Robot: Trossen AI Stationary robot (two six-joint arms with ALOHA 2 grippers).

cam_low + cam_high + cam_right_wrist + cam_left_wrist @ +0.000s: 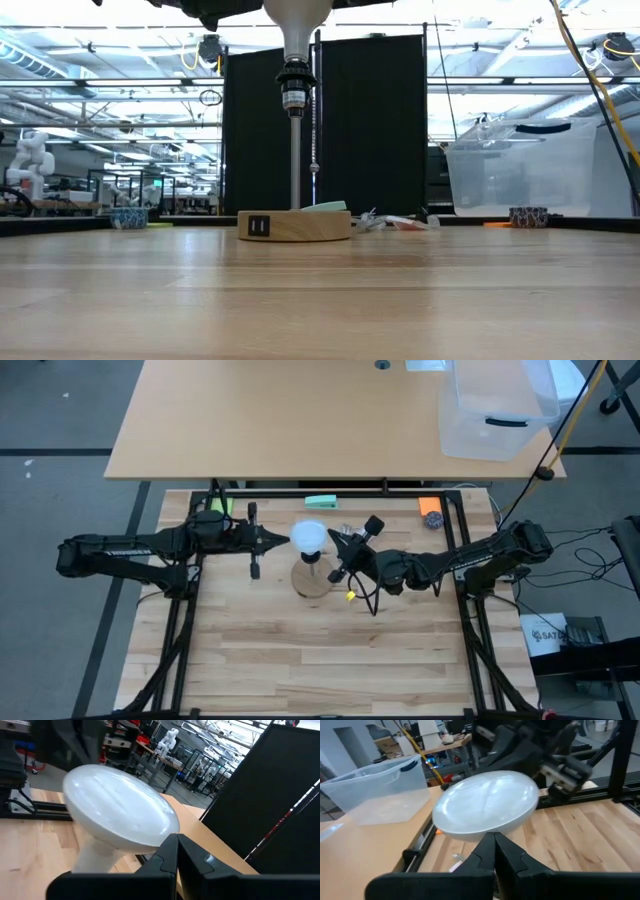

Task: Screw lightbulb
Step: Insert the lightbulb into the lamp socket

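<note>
The lightbulb (308, 537), a white frosted globe on a narrower neck (294, 48), stands upright, its neck down in the black socket (293, 88). The socket tops a thin post on the round wooden base (295, 225) at mid-table. My left gripper (283, 539) reaches in level from the table's left. It is shut, with its tip at the globe (487, 802). My right gripper (335, 541) comes level from the right, also shut, its tip at the globe's opposite side (120, 810). My left gripper has its shut fingertips (492, 845) against the globe's lower left-facing side (482, 831), coming level from the table's left. The bulb stays upright in the socket. My right gripper rests its shut fingertips (172, 847) against the globe's right-facing rim (162, 832), coming level from the table's right.
A green pad (321, 502) and an orange piece (430, 507) lie at the table's far edge. A small clear bag (347, 530) lies behind the base. A clear plastic bin (497, 410) stands on the far table. The near half of the wooden table (320, 660) is bare.
</note>
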